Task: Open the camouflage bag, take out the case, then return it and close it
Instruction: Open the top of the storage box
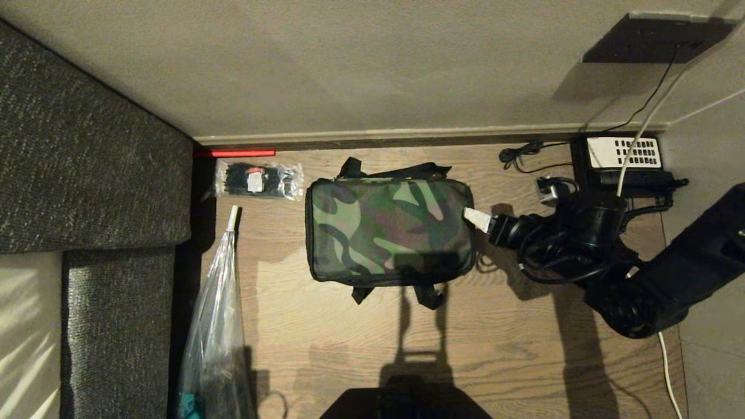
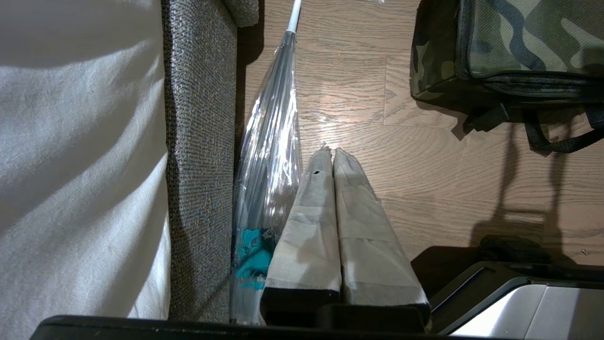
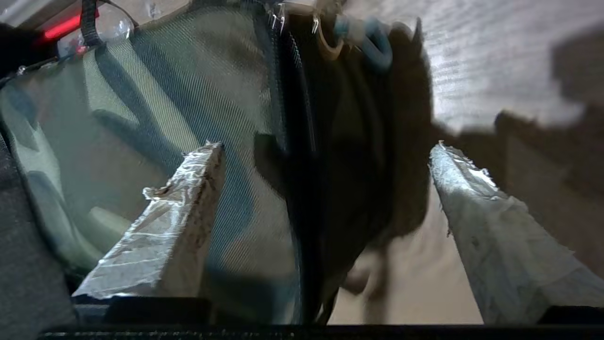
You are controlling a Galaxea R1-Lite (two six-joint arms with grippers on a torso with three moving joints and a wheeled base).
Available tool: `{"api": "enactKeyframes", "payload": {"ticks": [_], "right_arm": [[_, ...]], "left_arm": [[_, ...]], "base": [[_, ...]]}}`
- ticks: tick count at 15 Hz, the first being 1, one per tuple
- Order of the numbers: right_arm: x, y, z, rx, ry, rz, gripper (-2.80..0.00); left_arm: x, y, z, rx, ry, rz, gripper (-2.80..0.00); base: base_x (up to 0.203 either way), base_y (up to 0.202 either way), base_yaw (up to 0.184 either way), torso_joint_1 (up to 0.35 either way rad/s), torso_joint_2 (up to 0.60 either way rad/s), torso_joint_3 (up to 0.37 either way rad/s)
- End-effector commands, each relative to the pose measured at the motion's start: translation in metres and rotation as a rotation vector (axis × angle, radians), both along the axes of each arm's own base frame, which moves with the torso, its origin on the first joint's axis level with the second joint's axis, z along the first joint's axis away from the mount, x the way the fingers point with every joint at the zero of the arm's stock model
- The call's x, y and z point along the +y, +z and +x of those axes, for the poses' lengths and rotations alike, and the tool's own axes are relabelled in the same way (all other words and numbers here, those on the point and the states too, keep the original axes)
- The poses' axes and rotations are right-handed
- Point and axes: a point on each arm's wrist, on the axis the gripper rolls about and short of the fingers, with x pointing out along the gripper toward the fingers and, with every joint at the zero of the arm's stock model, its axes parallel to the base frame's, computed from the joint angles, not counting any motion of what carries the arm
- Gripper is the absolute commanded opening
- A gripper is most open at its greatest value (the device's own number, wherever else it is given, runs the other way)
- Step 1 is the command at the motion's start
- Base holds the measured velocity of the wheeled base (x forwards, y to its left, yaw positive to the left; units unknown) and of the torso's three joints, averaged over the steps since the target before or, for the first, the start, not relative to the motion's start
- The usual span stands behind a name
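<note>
While the camouflage bag (image 1: 389,231) lies flat on the wood floor (image 1: 495,343) w/ its lid down, you're looking at a bag that reads as closed: in the right wrist view the zipper line (image 3: 288,118) runs unbroken along the edge, no red lining showing, no gap. The case isn't visible anywhere, not on the floor, not in a gripper, so my guess is it's inside the bag, but you can't confirm that from here.

Right gripper (image 1: 478,219) sits at the bag's right end, tip touching or just short of it, can't tell which. Its fingers (image 3: 174,222) are spread wide w/ nothing between them: one over the camo top, the other out over bare floor, straddling the bag's edge. A blue ring w/ some hardware (image 3: 373,42) hangs at that end, prob the zipper pull, not gripped.

Left gripper (image 2: 330,156) is parked off to the side near the clear umbrella (image 2: 271,156) and the grey sofa (image 2: 198,141), fingers pressed together, empty.

So which end of the job are you at? Closed bag + empty open fingers at the zipper end fits either: about to start unzipping, or just done closing. Pics alone don't settle it. If it's the start, everything's left: unzip, lift case out, return it, zip up.
</note>
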Motion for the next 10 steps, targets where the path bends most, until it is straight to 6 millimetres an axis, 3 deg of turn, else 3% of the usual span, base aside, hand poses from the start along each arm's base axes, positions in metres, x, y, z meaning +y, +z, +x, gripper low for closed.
{"api": "enactKeyframes", "payload": {"ticks": [1,2,4,10], "right_arm": [[0.000,0.015,-0.010,-0.028,0.007,0.018,0.00],[0.003,0.016,-0.011,-0.008,0.016,0.033,0.00],[0.017,0.008,-0.016,0.193,0.035,0.168,0.00],[0.039,0.004,-0.003,0.274,0.063,0.190,0.00]], "left_arm": [[0.000,-0.001,0.000,0.001,0.001,0.000,-2.80],[0.000,-0.001,0.000,0.001,0.001,0.000,-2.80],[0.000,-0.001,0.000,0.001,0.001,0.000,-2.80],[0.000,-0.001,0.000,0.001,0.001,0.000,-2.80]], "base": [[0.000,0.000,0.000,0.000,0.00,0.000],[0.000,0.000,0.000,0.000,0.00,0.000],[0.000,0.000,0.000,0.000,0.00,0.000],[0.000,0.000,0.000,0.000,0.00,0.000]]}}
